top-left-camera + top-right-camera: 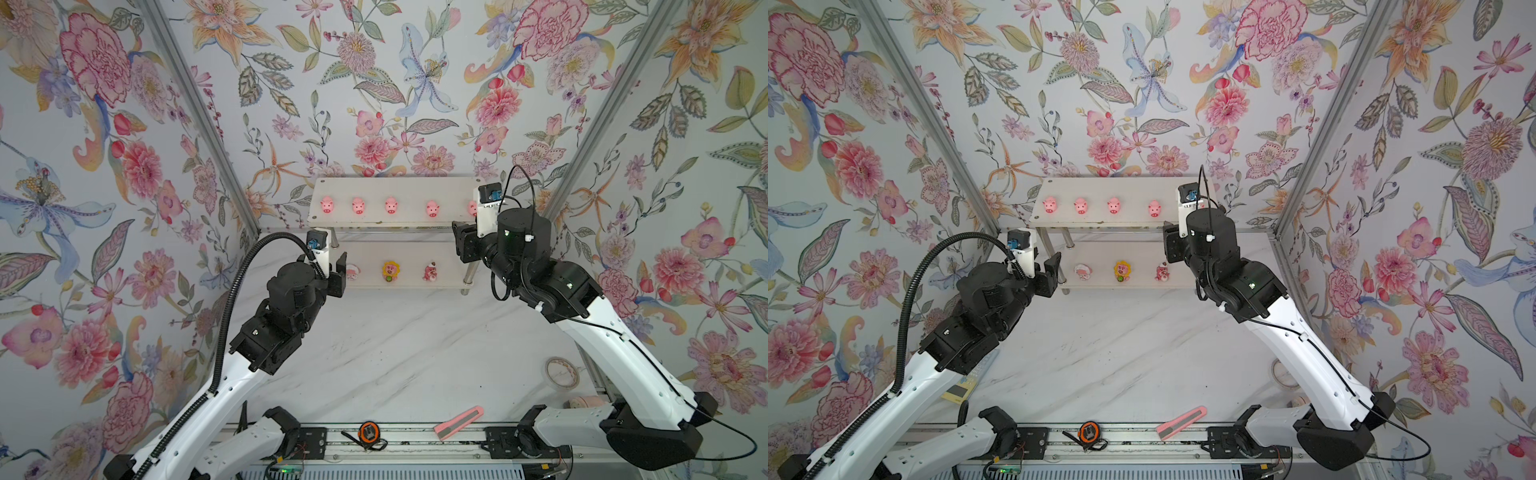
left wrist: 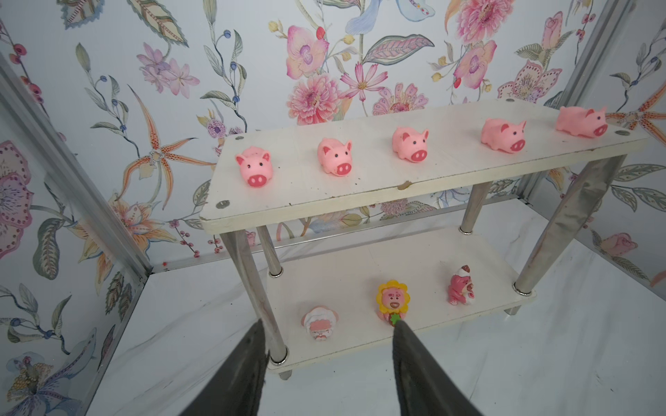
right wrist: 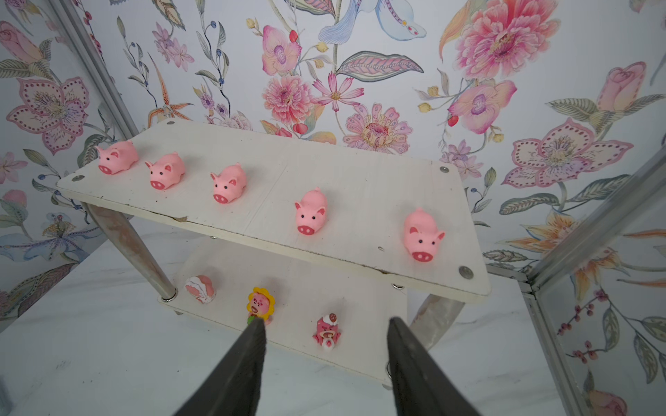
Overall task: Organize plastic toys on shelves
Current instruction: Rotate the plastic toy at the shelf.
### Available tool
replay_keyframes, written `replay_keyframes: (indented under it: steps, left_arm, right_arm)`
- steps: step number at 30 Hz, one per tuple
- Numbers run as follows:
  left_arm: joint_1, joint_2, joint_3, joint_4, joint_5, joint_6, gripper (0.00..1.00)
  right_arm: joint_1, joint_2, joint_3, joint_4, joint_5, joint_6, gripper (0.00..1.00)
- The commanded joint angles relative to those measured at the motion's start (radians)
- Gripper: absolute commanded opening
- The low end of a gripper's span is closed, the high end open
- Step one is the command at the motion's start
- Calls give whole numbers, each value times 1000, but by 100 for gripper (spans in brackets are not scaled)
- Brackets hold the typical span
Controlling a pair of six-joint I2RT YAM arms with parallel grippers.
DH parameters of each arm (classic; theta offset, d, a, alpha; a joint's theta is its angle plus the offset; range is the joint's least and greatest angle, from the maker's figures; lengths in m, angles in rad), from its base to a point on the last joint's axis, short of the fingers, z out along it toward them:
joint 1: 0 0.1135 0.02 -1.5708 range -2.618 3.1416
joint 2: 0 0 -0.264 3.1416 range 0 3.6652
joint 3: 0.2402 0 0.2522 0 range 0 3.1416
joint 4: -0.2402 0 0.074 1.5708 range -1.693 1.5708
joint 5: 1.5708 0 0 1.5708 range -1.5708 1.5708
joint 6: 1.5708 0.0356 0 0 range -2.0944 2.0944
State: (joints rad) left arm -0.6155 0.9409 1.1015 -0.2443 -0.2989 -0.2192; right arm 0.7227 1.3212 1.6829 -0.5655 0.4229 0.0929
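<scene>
Toppling is looking like the danger for five small pink plastic pigs (image 2: 411, 144) lining the upper board of the two-tier white chrome-legged rack (image 2: 367, 180) and three pink character figurines (image 2: 393, 302) standing below: one arm bump would be tipping them. Left gripper (image 2: 328, 324) and right gripper (image 3: 325, 320) are hovering near, jaws apart, empty.

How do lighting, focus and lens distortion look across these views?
Both top views: soft, even light, no glare, scene in focus. Left wrist view: pigs sharp, chrome legs mirror the wallpaper, left gripper close and blurred. Right wrist view: shelves look warped by the wide lens, right gripper blurred.
</scene>
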Motion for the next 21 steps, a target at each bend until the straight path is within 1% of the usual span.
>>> replay_keyframes:
  steps: [1, 4, 9, 12, 16, 17, 21]
  left_arm:
    - [-2, -18, -18, 14, -86, 13, 57]
    - [7, -20, -42, 11, -86, 3, 58]
    - [21, -52, -96, 14, -79, -28, 60]
    - [32, -77, -127, 21, -70, -44, 61]
    - [43, -82, -146, 17, -53, -57, 61]
    - [43, -81, -147, 15, -51, -60, 61]
    - [49, -74, -160, 17, -44, -70, 61]
  right_arm:
    - [-13, 53, 35, -18, -44, 7, 59]
    - [-23, 106, 74, -17, -91, 11, 64]
    - [-49, 187, 140, -18, -138, 11, 65]
    - [-69, 241, 180, -17, -167, 11, 68]
    - [-69, 293, 217, -20, -188, 11, 69]
    - [-99, 304, 224, -20, -187, 10, 70]
    - [-128, 342, 246, -19, -199, 10, 71]
